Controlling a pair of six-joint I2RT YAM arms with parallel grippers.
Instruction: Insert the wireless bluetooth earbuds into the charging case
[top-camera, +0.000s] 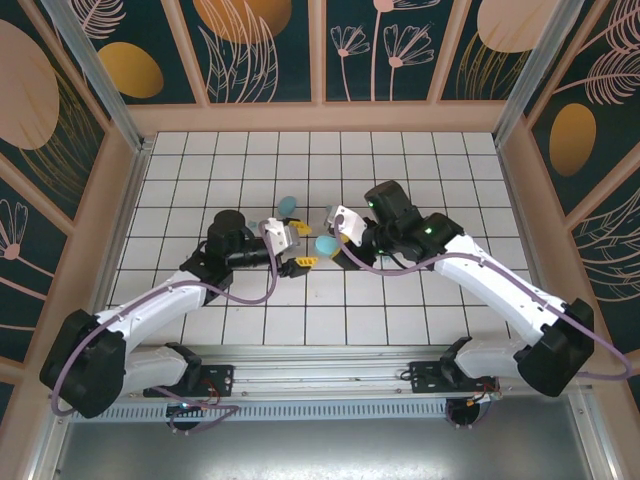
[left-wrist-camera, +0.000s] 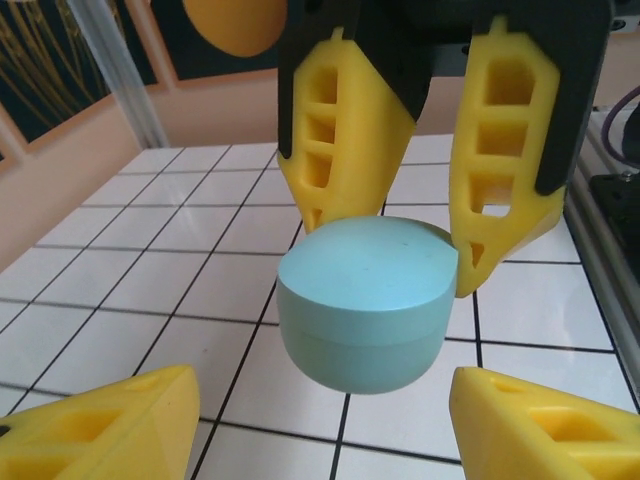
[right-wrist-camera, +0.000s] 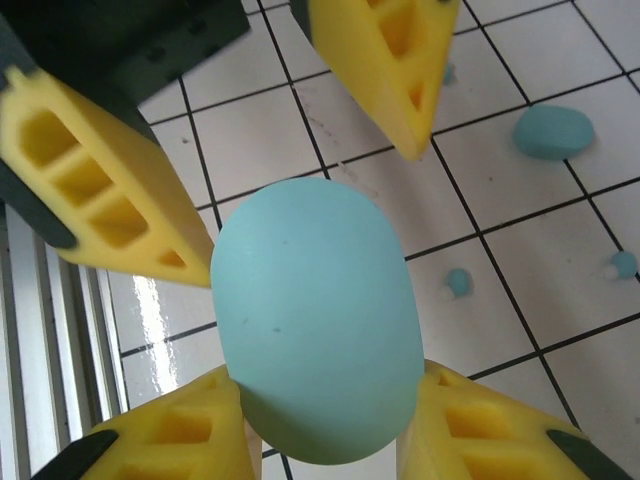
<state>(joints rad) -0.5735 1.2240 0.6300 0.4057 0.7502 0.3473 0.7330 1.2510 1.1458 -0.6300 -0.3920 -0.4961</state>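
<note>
Wireless bluetooth earbuds are out loose on the white tiled desk. The right wrist view picks up two tiny light-blue pieces, each with a pale tip, lying apart from one another on the tiles near the held case and not touching it. A third light-blue speck sits just beside the tip of a yellow finger higher up.

Over on the left, the left pincer reaches in toward the middle of the desk with its yellow fingers spread, one on each side of the charging case. From the right wrist camera one fingertip is at the case's edge, touching or as good as, and the other stands clear. So it's wide, straddling but not clamped.

Just beyond it a second case, the same light-blue pebble shape, rests on the tiles by itself.

Centre now: the charging case sits between the two arms, lid shut, a thin seam running round its body. It looks lifted off the tiles.

And on the right, the right pincer has it. Both yellow fingers press against opposite sides of the case, set narrow, a firm hold.
</note>
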